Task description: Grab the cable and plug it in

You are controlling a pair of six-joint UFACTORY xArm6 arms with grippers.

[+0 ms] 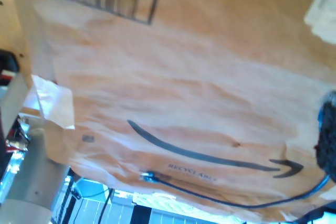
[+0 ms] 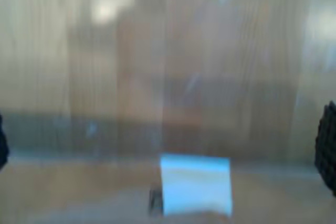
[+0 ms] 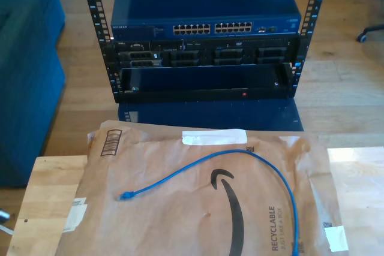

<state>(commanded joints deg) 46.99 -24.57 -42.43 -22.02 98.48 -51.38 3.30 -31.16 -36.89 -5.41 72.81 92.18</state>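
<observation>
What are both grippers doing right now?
My first gripper: open and empty, above the table; the cable lies loose on the paper mailer.
My second gripper: open and empty, above the table.

Matt, creased brown paper mailer [image 3: 180,208] lies on pale wood table [image 3: 42,190]; blue cable [image 3: 198,163] looks smooth plastic.

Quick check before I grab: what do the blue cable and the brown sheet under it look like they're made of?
The cable looks like a thin plastic-jacketed cord, smooth and bright blue, bending in a loose arc. The sheet looks like matte brown kraft paper, creased, printed "RECYCLABLE"; probably a paper mailer.
</observation>
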